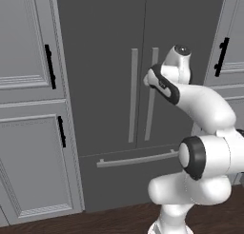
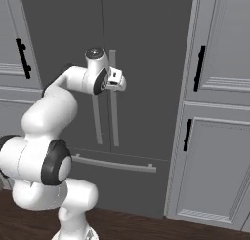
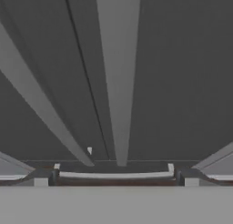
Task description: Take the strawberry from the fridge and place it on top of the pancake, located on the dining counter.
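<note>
The fridge [image 1: 100,62] is a tall dark grey cabinet, and both of its doors are closed. Two pale vertical bar handles flank the centre seam: the left handle [image 1: 133,95] and the right handle [image 1: 151,109]. My gripper [image 2: 119,82] hovers at the upper part of these handles, close to the door, open and holding nothing. In the hand view I look down along the door, with the right handle [image 3: 117,82] running down the middle and the left handle [image 3: 41,104] slanting away. The strawberry is hidden behind the doors. The pancake and the dining counter are out of view.
A horizontal drawer handle [image 1: 136,159] crosses the fridge's lower section. Pale grey panelled cupboards [image 1: 28,133] with black handles stand to the fridge's left, and more cupboards [image 2: 215,136] stand to its right. Dark wood floor [image 2: 146,229] lies below.
</note>
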You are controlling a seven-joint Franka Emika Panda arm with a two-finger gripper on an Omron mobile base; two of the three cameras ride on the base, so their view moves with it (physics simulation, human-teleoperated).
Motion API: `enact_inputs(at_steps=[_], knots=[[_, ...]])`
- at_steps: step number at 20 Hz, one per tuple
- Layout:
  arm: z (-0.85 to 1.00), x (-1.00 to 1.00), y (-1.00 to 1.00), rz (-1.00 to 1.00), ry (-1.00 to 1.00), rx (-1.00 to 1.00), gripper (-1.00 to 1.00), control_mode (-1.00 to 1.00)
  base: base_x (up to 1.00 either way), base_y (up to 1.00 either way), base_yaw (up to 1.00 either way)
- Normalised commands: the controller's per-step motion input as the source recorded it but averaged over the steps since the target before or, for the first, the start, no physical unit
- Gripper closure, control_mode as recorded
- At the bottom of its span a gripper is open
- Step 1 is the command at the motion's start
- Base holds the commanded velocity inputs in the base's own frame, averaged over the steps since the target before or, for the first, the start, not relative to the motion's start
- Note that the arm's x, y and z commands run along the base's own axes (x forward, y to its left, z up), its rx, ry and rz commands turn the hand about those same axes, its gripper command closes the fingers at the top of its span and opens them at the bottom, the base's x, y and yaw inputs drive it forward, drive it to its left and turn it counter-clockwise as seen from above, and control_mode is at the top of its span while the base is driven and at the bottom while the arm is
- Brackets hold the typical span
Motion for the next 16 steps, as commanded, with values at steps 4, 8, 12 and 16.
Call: enact_inputs(at_steps=[4, 8, 12, 16], knots=[[-0.02, 0.52, -0.01, -0.03, -0.07, 0.00, -1.00, -1.00, 0.00, 0.00, 0.00], [-0.02, 0.56, 0.00, -0.02, -0.03, 0.00, -1.00, -1.00, 0.00, 0.00, 0.00], [-0.12, 0.42, -0.09, 0.00, -0.03, 0.00, -1.00, -1.00, 0.00, 0.00, 0.00], [-0.18, 0.37, -0.10, 0.00, -0.05, 0.00, -1.00, -1.00, 0.00, 0.00, 0.00]])
